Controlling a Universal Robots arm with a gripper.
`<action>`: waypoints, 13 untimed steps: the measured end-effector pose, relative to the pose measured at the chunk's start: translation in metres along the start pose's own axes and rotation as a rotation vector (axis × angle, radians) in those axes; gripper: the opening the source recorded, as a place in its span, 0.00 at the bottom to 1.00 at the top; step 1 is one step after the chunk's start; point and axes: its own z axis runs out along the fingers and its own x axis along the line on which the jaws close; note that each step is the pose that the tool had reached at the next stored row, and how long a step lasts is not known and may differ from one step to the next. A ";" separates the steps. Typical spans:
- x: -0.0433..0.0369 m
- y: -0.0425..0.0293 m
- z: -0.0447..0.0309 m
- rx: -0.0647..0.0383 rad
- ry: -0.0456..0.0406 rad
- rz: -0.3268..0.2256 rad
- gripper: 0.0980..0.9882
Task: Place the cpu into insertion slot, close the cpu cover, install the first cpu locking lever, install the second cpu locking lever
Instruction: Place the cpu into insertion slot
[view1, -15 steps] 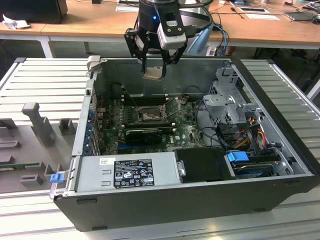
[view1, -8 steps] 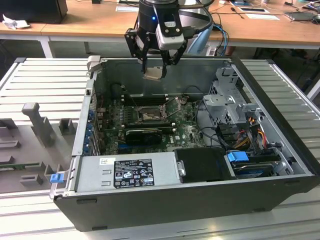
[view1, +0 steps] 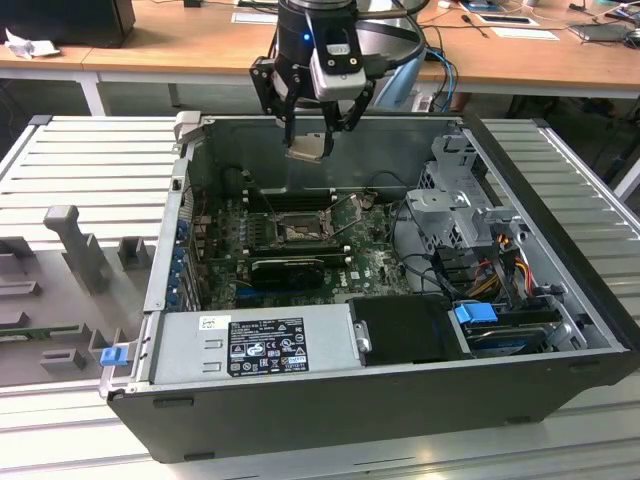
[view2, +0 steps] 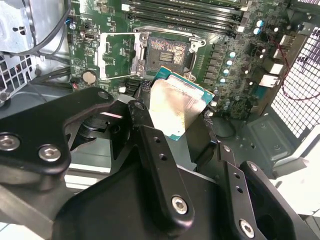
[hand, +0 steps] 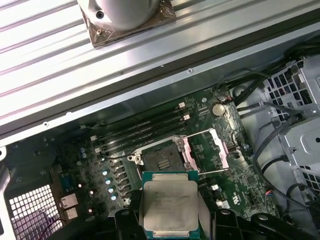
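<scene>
Exterior view: the cpu (view1: 305, 150), clamped in the gripper (view1: 311, 138) well above the insertion slot (view1: 298, 233), is best lowered level and square.

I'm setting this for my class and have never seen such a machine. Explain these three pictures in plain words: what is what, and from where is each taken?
A robot arm's hand hangs over an open computer case lying on a ribbed metal table. The exterior view looks on from off the arm; both wrist views come from cameras riding on the arm. The hand grips a small silver square chip above the green circuit board. On the board the square black socket lies bare, its metal cover swung open beside it. The chip is not in it yet.
</scene>
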 end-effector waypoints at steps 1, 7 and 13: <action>0.0000 0.0000 0.0001 0.000 -0.0006 0.007 0.48; 0.0000 0.0000 0.0003 -0.001 -0.0060 0.065 0.48; 0.0003 -0.0002 0.0009 -0.001 -0.0099 0.109 0.48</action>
